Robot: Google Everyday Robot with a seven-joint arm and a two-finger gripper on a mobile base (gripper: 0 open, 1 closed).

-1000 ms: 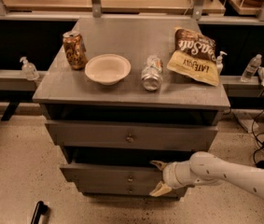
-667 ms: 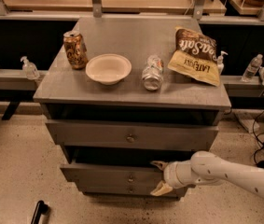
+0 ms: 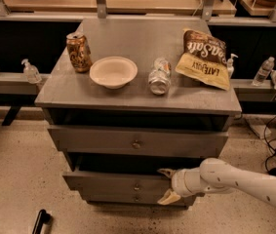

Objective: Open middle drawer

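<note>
The grey cabinet has three drawer fronts, each with a small round knob. The middle drawer (image 3: 113, 181) sits below the tall top front (image 3: 98, 141), and its front stands out a little from the cabinet, with a dark gap above it. Its knob (image 3: 136, 185) is free. My gripper (image 3: 167, 185) is at the right part of this front, coming in from the right on the white arm (image 3: 245, 182). Its fingers are spread: the upper fingertip (image 3: 165, 171) is at the drawer's top edge, the lower one (image 3: 168, 197) is over the bottom drawer front (image 3: 113, 197).
On the cabinet top (image 3: 128, 96) stand a brown can (image 3: 78, 52), a white bowl (image 3: 113, 72), a lying silver can (image 3: 160, 75) and a chip bag (image 3: 204, 58). Bottles stand on low side ledges. Cables lie on the floor at right. A black object (image 3: 40, 220) is at lower left.
</note>
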